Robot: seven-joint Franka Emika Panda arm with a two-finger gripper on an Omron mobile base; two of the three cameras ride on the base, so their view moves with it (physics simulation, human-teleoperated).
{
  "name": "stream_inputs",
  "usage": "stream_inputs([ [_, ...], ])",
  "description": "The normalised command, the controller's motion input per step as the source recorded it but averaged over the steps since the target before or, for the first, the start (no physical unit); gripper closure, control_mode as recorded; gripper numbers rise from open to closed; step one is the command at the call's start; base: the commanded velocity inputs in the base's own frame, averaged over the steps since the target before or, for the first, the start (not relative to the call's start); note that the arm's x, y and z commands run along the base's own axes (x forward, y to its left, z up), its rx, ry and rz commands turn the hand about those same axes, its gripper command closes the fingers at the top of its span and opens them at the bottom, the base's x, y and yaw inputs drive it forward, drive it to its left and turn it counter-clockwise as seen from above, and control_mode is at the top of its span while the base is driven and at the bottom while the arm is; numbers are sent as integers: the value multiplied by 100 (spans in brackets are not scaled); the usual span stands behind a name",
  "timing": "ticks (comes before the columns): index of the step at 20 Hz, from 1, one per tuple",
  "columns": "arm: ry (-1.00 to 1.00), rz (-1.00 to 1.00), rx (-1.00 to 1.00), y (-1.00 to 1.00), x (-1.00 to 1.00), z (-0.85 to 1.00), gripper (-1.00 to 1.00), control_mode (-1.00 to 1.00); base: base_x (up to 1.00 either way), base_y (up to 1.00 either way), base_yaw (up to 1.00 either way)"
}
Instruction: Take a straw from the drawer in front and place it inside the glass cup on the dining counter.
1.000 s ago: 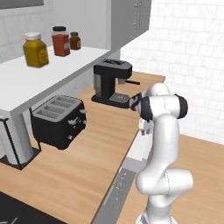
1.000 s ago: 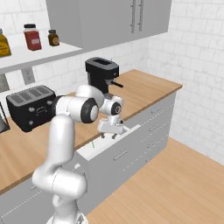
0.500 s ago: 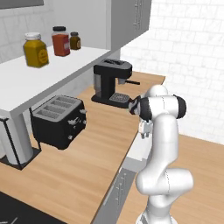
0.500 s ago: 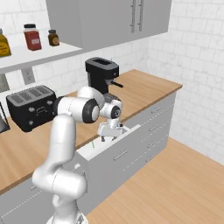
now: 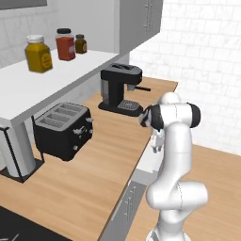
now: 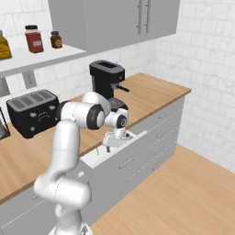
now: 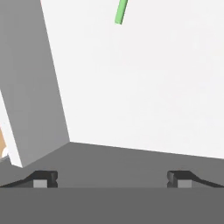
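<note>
- We are holding our gripper [image 7: 111, 179] over the open drawer [image 6: 120, 145], jaws spread wide, ready to descend.
- The green straw [image 7: 121, 12] is lying on the drawer's pale floor, ahead of the fingertips, untouched.

The white arm rises from its base, bends at a dark-jointed elbow, and turns its wrist downward so the hand points toward the floor. The tool [image 6: 109, 148] hangs at the wrist's end; in the left base view it [image 5: 156, 148] is small and partly hidden behind the forearm. In the hand view its two dark fingertips [image 7: 43, 179] stand wide apart, apparently holding nothing.
</note>
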Motion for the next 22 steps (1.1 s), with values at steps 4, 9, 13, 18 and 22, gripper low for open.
stream_inputs([
  [4, 0, 0, 0, -43, -41, 2, -100, -100, 0, 0, 0],
  [9, 4, 0, 1, -76, -43, 6, -100, -100, 0, 0, 0],
  [13, 1, 1, 3, -84, -46, 0, -100, -100, 0, 0, 0],
  [18, 0, 1, 8, -93, -56, 0, -100, -100, 0, 0, 0],
  [22, 0, 0, 13, -100, -67, 0, -100, -100, 0, 0, 0],
])
